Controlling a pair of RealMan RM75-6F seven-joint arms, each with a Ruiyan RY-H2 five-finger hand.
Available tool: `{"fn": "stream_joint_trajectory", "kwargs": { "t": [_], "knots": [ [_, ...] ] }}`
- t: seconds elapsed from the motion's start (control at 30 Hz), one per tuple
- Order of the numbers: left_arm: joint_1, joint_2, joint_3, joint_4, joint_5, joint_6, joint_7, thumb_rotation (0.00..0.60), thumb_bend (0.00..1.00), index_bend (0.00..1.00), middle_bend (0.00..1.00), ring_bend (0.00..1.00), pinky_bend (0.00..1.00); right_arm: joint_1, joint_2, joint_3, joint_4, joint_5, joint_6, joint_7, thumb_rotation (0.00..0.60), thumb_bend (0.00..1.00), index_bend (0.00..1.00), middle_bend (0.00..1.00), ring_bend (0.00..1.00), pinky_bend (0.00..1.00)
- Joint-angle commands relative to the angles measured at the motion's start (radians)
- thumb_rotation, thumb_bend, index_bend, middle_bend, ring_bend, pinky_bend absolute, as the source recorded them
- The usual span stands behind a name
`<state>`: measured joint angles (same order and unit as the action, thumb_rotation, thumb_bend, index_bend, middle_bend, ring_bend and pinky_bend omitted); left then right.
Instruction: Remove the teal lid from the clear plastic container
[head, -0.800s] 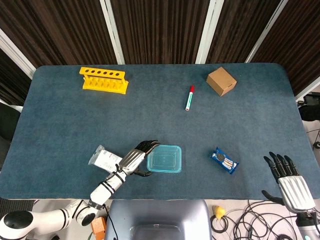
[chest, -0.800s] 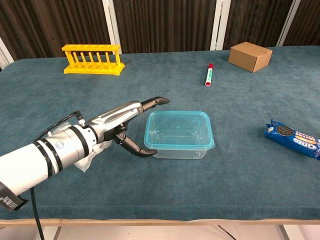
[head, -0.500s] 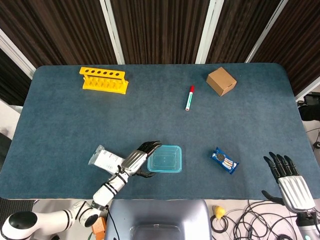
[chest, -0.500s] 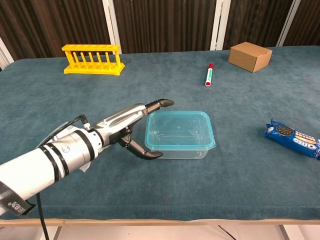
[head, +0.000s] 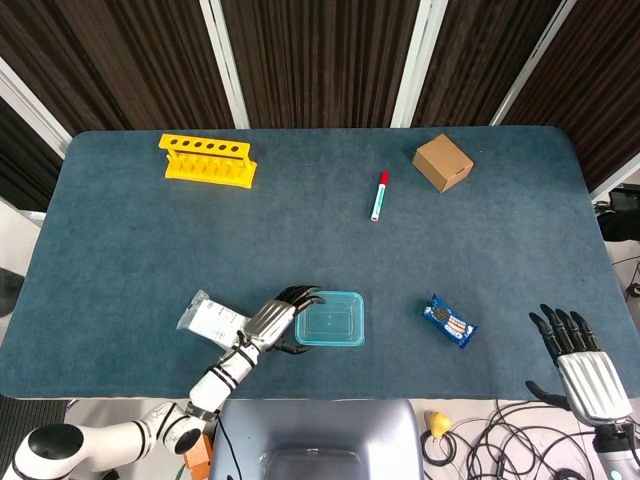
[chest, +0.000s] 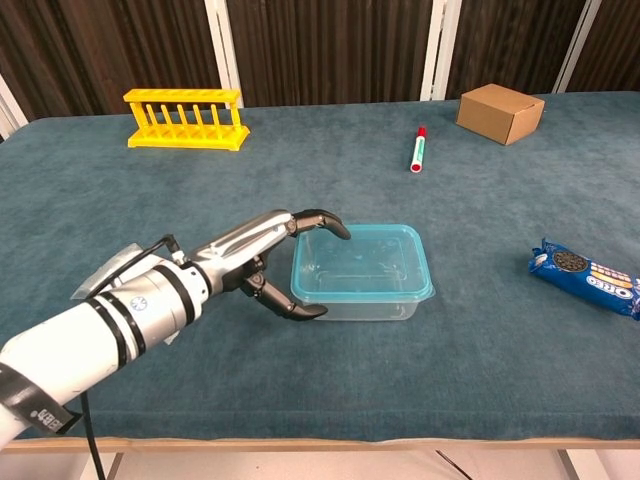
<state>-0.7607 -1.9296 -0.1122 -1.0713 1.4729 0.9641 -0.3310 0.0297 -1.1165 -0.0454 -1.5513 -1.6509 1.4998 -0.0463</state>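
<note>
Clear plastic container with teal lid sits at table centre-front, 6 o'clock of marker.

Left hand at lid's 9 o'clock edge: fingers curled over rim, thumb under, apparently touching; firm hold not confirmed.

Right hand off table at 4 o'clock, fingers spread, empty.

Judgement: lid thin, light, flexible, slick; snap-fit likely. Peel from corner lip; the light container may lift with it.

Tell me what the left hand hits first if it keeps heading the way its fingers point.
The left hand would likely meet the teal lid on the clear container at once; fingertip contact is unclear.
</note>
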Motion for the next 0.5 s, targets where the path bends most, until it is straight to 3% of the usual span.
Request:
{"fn": "stream_joint_trajectory", "kwargs": {
  "t": [0.03, 0.3, 0.5],
  "knots": [
    [0.002, -0.007, 0.008, 0.005, 0.006, 0.005, 0.007, 0.600, 0.26, 0.36, 0.31, 0.16, 0.18, 0.002, -0.001, 0.001, -0.004, 0.001, -0.003, -0.005, 0.600, 0.06, 0.00, 0.00, 0.00, 0.00],
    [0.013, -0.028, 0.030, 0.011, 0.027, 0.035, 0.023, 0.600, 0.26, 0.44, 0.39, 0.21, 0.27, 0.026, -0.021, 0.003, -0.002, -0.032, -0.017, -0.022, 0.600, 0.06, 0.00, 0.00, 0.00, 0.00],
    [0.018, -0.030, 0.043, 0.004, 0.029, 0.031, 0.042, 0.600, 0.26, 0.44, 0.40, 0.21, 0.28, 0.158, -0.100, 0.040, -0.014, -0.084, -0.162, -0.132, 0.600, 0.08, 0.03, 0.00, 0.00, 0.01]
  ]
}}
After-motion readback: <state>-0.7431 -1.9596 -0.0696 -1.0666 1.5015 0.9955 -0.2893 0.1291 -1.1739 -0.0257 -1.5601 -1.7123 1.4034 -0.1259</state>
